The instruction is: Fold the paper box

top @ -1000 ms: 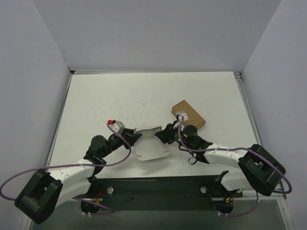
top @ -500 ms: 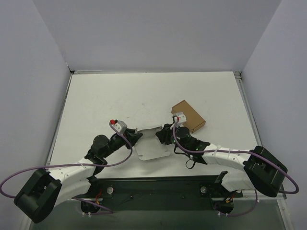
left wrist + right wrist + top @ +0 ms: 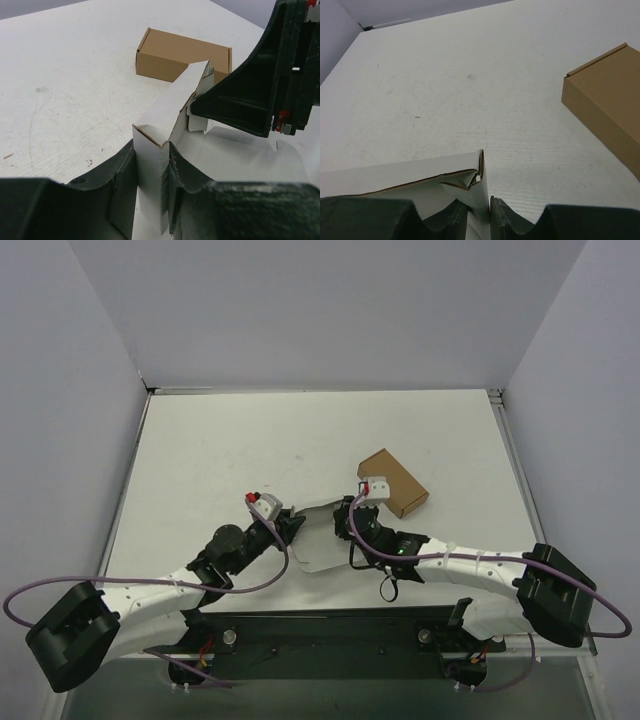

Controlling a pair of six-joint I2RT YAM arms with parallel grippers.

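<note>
The left gripper (image 3: 291, 527) stood nearly closed, its fingers (image 3: 121, 182) pinched on an upright white wall of the paper box (image 3: 322, 543); in the left wrist view that wall rose between the two dark pads and ran away from the camera as a folded ridge with a brown raw edge at its corner. The right gripper (image 3: 346, 521) was clamped on the opposite side of the same blank, and its wrist view showed a thin white corner panel of the paper box (image 3: 422, 179) dropping into the narrow gap between its fingertips. The paper box was raised near the front middle of the table (image 3: 200, 455), held between the two arms, with its flat panel held up off the surface. The brown box (image 3: 393, 483) sat closed just behind and to the right of the right gripper, near it but apart from the white card. Bare tabletop stretched wide behind and to the left, up to the walls (image 3: 330, 310) at the far edge and sides.
</note>
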